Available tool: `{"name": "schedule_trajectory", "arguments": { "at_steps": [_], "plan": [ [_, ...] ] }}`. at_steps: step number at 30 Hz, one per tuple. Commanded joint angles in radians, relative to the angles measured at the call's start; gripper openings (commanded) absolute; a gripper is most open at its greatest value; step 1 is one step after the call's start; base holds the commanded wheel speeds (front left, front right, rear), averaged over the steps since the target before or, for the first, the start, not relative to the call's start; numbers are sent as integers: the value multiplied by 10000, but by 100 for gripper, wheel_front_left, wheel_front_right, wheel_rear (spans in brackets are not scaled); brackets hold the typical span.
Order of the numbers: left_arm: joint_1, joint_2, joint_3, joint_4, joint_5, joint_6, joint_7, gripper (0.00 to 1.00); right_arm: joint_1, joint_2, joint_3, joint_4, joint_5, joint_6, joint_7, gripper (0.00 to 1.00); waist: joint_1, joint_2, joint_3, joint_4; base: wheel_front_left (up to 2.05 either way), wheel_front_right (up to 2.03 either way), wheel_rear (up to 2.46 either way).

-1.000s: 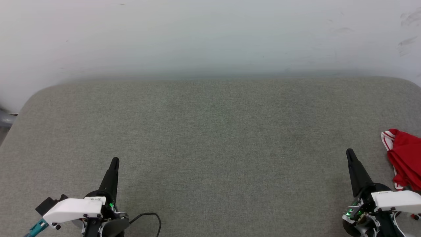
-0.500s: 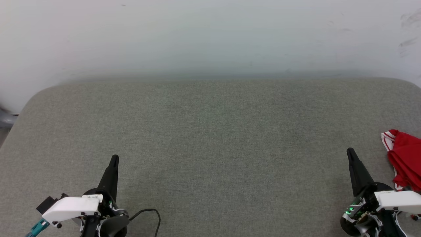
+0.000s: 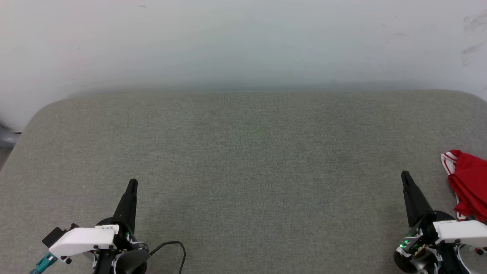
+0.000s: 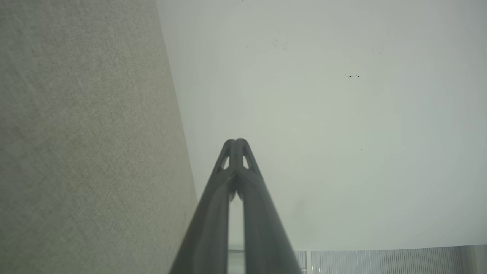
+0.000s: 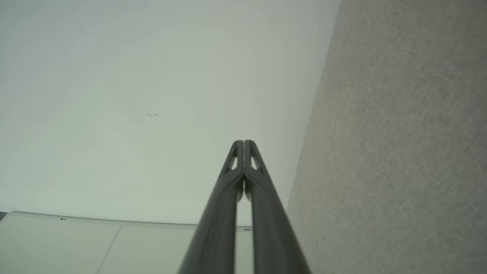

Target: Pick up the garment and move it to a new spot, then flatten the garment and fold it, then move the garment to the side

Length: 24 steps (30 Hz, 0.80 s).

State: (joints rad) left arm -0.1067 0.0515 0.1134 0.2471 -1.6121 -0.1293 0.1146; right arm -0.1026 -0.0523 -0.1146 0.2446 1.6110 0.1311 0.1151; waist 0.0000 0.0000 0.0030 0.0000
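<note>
The garment (image 3: 470, 182) lies crumpled at the far right edge of the head view, red with a white-and-red striped trim showing, partly cut off by the frame. My right gripper (image 3: 405, 176) is held above the grey surface just left of it, apart from the cloth, fingers together and holding nothing. At the lower left my left gripper (image 3: 132, 184) is also shut and empty. In the left wrist view the left gripper (image 4: 236, 141) has its tips touching; the right gripper (image 5: 243, 142) shows the same in the right wrist view.
A wide grey fabric-covered table (image 3: 243, 152) spreads before me, with rounded far corners and a pale wall (image 3: 243, 42) behind it. A black cable (image 3: 171, 247) loops beside my left wrist.
The left arm barely moved; the right gripper shifted very little. The garment has not moved.
</note>
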Motion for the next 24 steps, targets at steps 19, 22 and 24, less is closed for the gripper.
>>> {"name": "schedule_trajectory", "arguments": {
  "at_steps": [19, 22, 24],
  "plan": [
    [-54, -24, 27, -5, -14, -35, 29, 0, -104, 37, -4, 11, 35, -7, 7, 0, 0, 0, 1, 0, 0, 0, 0],
    [-53, -24, 24, -5, -14, -35, 29, 0, -104, 37, -5, 11, 35, -7, 7, 0, 0, 0, 1, 0, 0, 0, 0],
    [-53, -24, 30, -5, -15, -35, 29, 0, -104, 37, -2, 11, 36, -7, 7, 0, 0, 0, 1, 0, 0, 0, 0]
  ]
}}
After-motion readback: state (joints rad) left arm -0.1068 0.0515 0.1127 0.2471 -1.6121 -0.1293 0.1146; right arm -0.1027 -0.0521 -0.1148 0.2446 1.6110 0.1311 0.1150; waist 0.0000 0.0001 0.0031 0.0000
